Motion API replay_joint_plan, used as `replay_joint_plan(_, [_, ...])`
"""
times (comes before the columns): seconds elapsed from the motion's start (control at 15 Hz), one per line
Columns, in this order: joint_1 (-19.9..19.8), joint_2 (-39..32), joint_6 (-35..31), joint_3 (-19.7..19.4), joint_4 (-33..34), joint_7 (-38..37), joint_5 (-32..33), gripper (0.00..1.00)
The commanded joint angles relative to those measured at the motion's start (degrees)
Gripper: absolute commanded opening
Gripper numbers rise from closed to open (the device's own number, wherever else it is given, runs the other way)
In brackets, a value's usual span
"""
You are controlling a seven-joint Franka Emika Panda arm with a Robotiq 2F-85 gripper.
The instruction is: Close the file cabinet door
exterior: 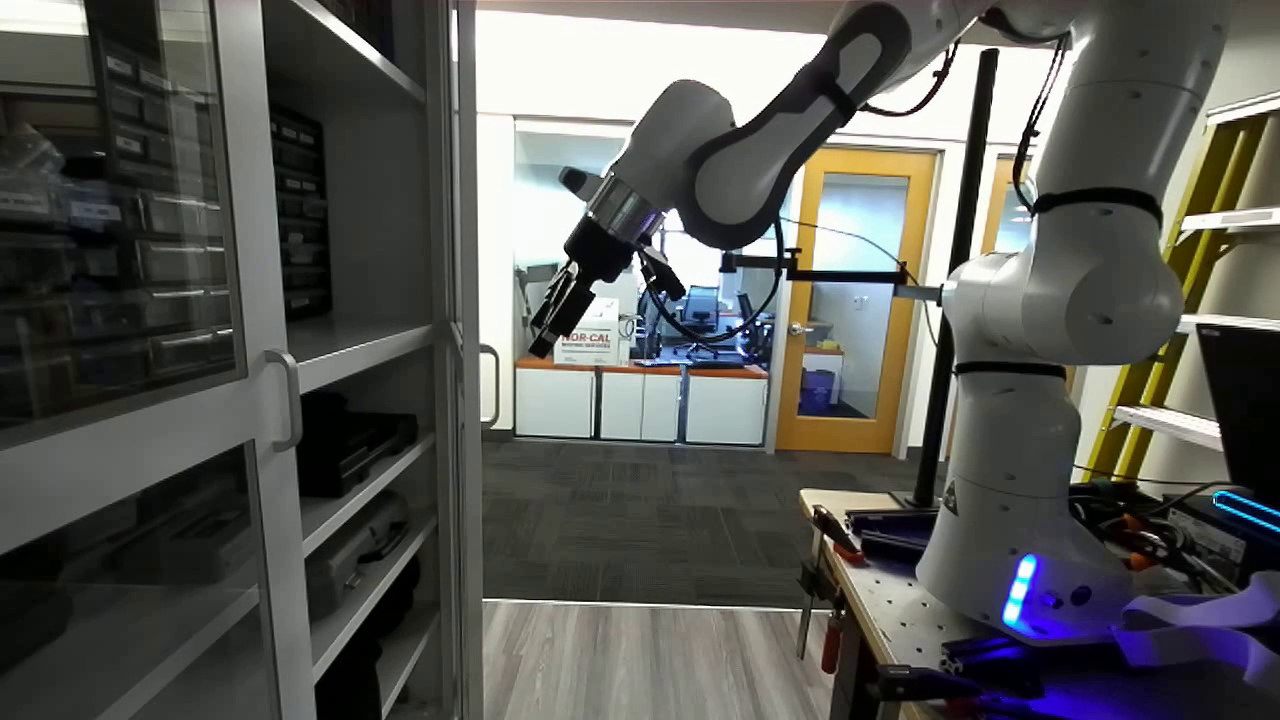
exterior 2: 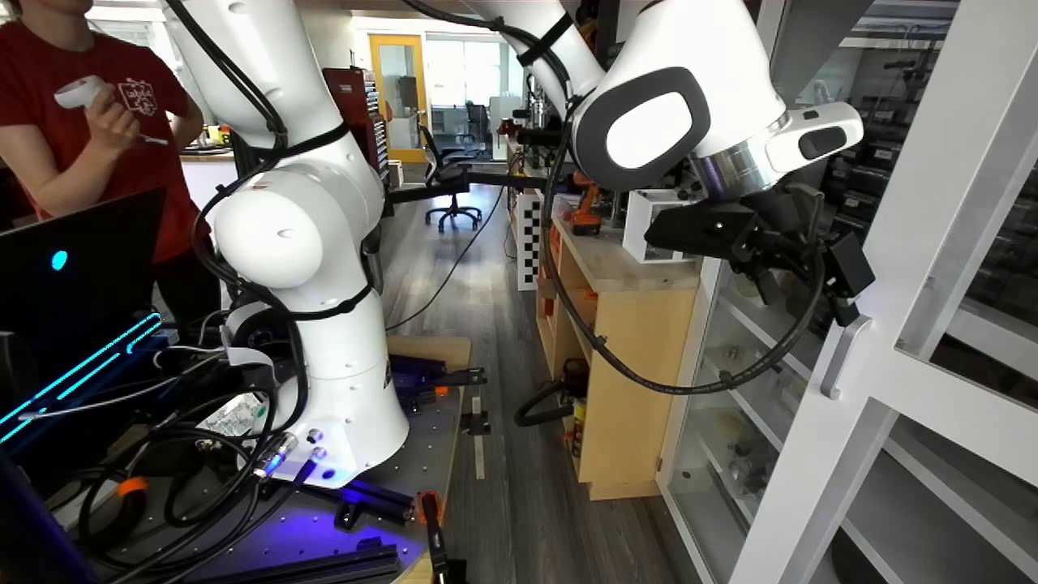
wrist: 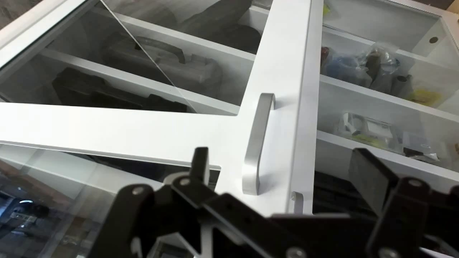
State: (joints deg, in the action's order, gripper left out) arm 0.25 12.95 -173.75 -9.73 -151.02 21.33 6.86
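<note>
The file cabinet is tall, light grey and holds shelves of dark items. Its near glass door stands ajar, exposing shelves in an exterior view. This door also shows in an exterior view and the wrist view, with its vertical handle. The far door looks closed; its handle is partly hidden behind the near door's edge. My gripper is open and empty, just above the near handle in that view. In the wrist view the handle lies between the fingertips, with no visible contact.
A wooden counter with a drill adjoins the cabinet. The arm stands on a table with clamps and cables. A person in red stands behind the arm. Low white cabinets and a wooden-framed door are at the back.
</note>
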Motion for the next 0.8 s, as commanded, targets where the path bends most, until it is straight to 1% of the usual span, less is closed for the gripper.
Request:
replay_joint_plan(0.0, [4.6, -2.6, -2.4, -4.5, 1.3, 5.9, -4.3, 1.0])
replay_joint_plan(0.13, [7.5, -4.0, -3.0, -7.3, 1.7, 9.4, -7.5, 1.0])
replay_joint_plan(0.33, [10.4, -5.8, -2.8, -10.2, 2.7, 13.6, -11.9, 1.0])
replay_joint_plan(0.53, [12.8, -6.8, -2.4, -12.2, 3.6, 17.5, -16.3, 1.0])
replay_joint_plan(0.73, [14.6, -7.6, -2.4, -13.4, 4.9, 21.4, -20.5, 1.0])
